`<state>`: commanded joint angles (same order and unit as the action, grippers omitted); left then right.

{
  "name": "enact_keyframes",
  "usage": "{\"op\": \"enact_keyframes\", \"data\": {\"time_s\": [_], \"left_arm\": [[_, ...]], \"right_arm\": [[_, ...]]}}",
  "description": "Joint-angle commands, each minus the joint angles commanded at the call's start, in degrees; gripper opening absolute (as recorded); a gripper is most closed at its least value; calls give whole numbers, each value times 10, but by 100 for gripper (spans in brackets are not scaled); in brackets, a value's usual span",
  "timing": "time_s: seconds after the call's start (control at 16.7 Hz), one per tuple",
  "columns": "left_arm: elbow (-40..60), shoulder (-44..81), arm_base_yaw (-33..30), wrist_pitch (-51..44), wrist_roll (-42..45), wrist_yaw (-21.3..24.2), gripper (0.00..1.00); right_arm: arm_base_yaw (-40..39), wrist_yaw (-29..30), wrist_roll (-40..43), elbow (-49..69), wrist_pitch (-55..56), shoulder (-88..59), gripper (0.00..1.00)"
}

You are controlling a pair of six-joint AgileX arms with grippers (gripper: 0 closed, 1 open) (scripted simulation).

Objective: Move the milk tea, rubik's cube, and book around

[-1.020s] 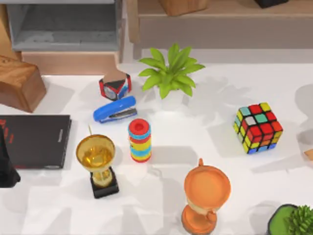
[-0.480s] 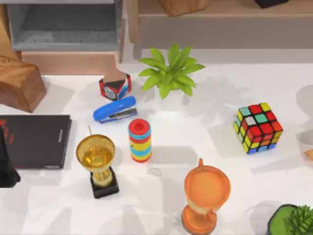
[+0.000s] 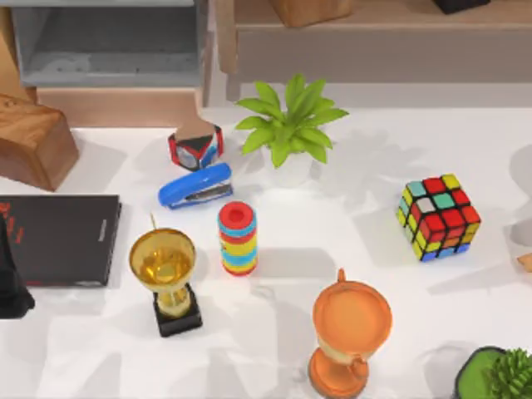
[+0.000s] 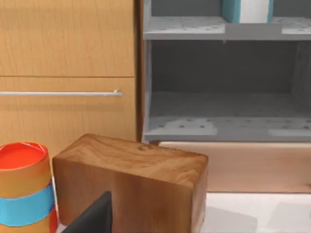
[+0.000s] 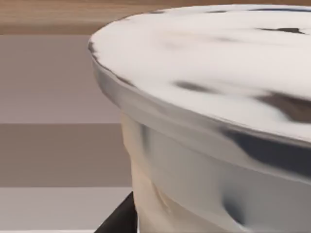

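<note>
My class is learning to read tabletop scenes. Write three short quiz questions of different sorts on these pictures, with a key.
1. True or false: the rubik's cube stands at the table's right side.
2. Which lies nearest the blue stapler? A) orange trophy B) red-blue-black faceted block C) black book
3. Fill in: the gold trophy stands on a ____ base.

Key: 1 true; 2 B; 3 black.

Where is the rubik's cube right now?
In the top view, the rubik's cube sits on the table's right side, right of the green plant.
</note>
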<state>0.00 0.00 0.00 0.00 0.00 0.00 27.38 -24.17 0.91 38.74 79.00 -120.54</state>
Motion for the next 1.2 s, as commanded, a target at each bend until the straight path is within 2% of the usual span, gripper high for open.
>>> {"op": "enact_keyframes", "data": {"time_s": [0.06, 0.12, 0.66, 1.2], "left_arm": [[0, 0, 0, 0, 0, 0, 100], [0, 0, 0, 0, 0, 0, 100], [0, 0, 0, 0, 0, 0, 100], [0, 0, 0, 0, 0, 0, 100]], "right_arm": [[0, 0, 0, 0, 0, 0, 98], [0, 0, 0, 0, 0, 0, 100], [1, 0, 0, 0, 0, 2, 100], [25, -26, 1, -64, 38, 26, 100]]}}
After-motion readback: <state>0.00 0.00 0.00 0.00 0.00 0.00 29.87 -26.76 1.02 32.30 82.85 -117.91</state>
